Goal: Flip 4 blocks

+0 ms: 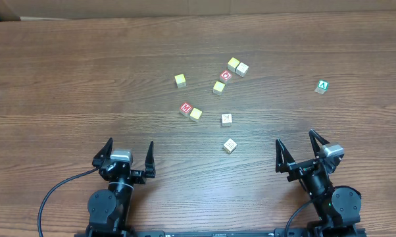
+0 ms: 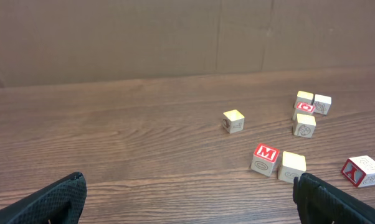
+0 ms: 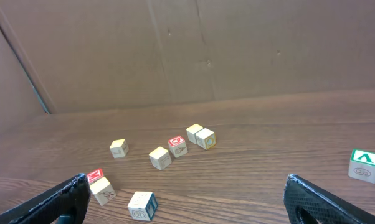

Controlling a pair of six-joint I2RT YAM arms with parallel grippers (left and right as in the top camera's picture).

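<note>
Several small wooden blocks lie loose on the table ahead of both arms. The red "M" block (image 1: 185,108) (image 2: 266,159) touches a yellow-green block (image 1: 196,114) (image 2: 293,166) on its right. One cream block with grey print (image 1: 227,119) (image 3: 141,205) sits right of that pair. A second cream block (image 1: 229,145) lies nearer, between the arms. My left gripper (image 1: 130,142) (image 2: 190,177) hangs open over bare wood, well short of the blocks. My right gripper (image 1: 295,137) (image 3: 186,180) is open too, holding nothing.
Farther back lie a red "O" cube (image 1: 225,76), a touching pair of pale cubes (image 1: 237,66), and two lone yellow-green cubes (image 1: 218,87) (image 1: 179,80). A green "A" cube (image 1: 323,86) (image 3: 364,165) stands alone at right. A brown cardboard wall (image 2: 175,37) backs the table.
</note>
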